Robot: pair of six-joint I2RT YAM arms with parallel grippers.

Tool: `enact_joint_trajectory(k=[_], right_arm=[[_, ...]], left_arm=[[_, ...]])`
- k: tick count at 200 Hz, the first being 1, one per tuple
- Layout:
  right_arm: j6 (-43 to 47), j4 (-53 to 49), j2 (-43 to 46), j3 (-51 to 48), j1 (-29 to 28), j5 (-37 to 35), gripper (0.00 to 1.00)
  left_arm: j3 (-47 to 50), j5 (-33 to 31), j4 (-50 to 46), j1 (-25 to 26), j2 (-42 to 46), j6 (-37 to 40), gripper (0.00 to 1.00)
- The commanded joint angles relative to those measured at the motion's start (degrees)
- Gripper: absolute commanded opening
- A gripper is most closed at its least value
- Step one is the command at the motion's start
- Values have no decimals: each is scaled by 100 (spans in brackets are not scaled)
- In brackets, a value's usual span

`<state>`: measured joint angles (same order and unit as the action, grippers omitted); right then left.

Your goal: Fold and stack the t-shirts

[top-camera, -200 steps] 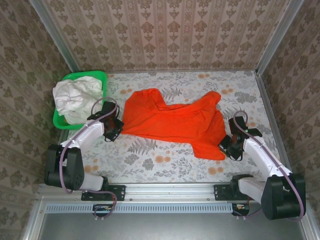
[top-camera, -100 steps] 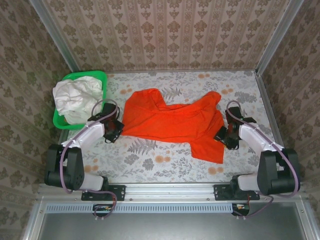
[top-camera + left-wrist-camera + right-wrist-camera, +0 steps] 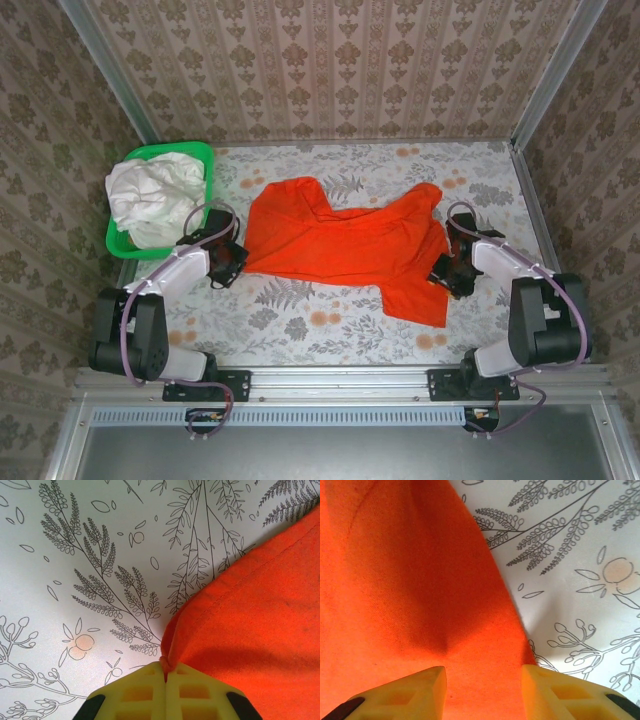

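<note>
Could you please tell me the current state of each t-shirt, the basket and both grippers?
orange t-shirt: unfolded, lying rumpled on the table.
white t-shirt: bunched up inside the green basket.
green basket: upright at the table's far left, holding the white t-shirt.
left gripper: jaws shut on the orange t-shirt's edge.
right gripper: jaws open over the orange t-shirt's right edge.

Bright orange-red t-shirt [image 3: 350,245], spread unfolded and rumpled across the middle of the floral counter [image 3: 300,320], with one rounded lobe toward the far left and a narrower flap trailing to the near right. Plain white t-shirt [image 3: 150,195], crumpled in a heap inside the green basket [image 3: 112,243] at the far-left corner, apart from the orange one.
</note>
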<state>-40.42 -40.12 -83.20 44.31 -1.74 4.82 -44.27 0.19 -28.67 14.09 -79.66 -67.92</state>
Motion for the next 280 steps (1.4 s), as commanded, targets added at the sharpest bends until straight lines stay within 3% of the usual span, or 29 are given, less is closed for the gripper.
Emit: enact_joint_trajectory(k=[1, 114, 129, 162, 224, 280], right_arm=[[73, -336, 149, 113, 33, -191, 45], [146, 21, -427, -107, 16, 54, 48], [150, 59, -457, -137, 16, 89, 39], [75, 52, -293, -142, 13, 85, 0], [13, -45, 1470, 227, 24, -340, 0], [327, 146, 2219, 2125, 33, -499, 0]], left_arm=[[33, -36, -12, -58, 39, -90, 0], [-28, -10, -16, -57, 26, -89, 0], [-30, -10, -8, -51, 16, -90, 0], [-67, 1, -12, -53, -6, -88, 0], [-426, -410, -165, -38, 525, 29, 0], [-1813, -861, -385, -82, 1072, 508, 0]])
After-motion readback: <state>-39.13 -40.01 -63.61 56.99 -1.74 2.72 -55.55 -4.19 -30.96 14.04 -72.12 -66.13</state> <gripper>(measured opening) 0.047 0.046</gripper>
